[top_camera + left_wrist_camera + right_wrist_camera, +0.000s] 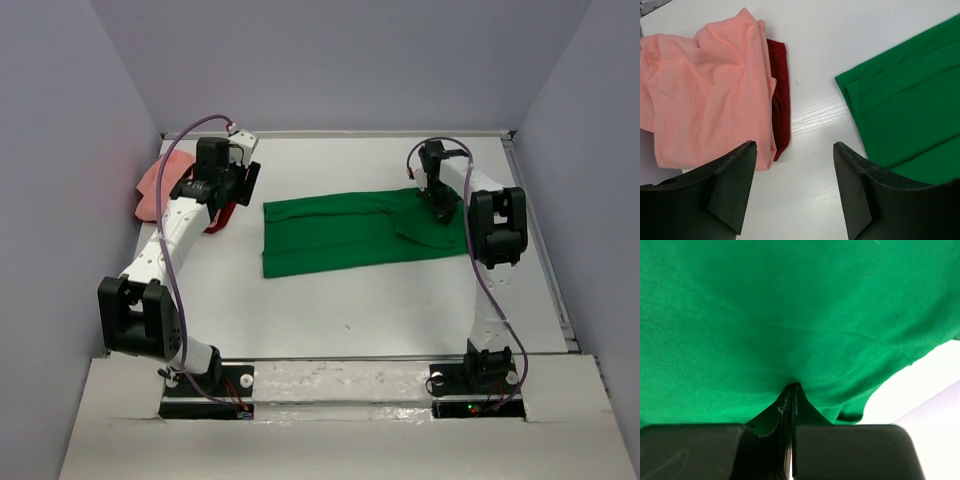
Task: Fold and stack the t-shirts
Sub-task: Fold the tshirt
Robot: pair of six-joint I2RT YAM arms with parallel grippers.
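Observation:
A bright green t-shirt (350,235) lies flat in a long folded strip across the middle of the table. My right gripper (440,205) is at its right end. In the right wrist view the jaws are pressed together at the right gripper (792,387), their tips against the green cloth (790,305). A salmon-pink t-shirt (705,90) lies crumpled at the far left, on top of dark red cloth (780,100). My left gripper (795,147) hangs open over bare table between the pink pile and the green shirt's left end (910,115), holding nothing.
The pink pile (150,185) lies against the left wall. Grey walls close in the white table (350,310) at the back and on both sides. A rail (545,250) runs along its right edge. Both arm bases stand at the near edge.

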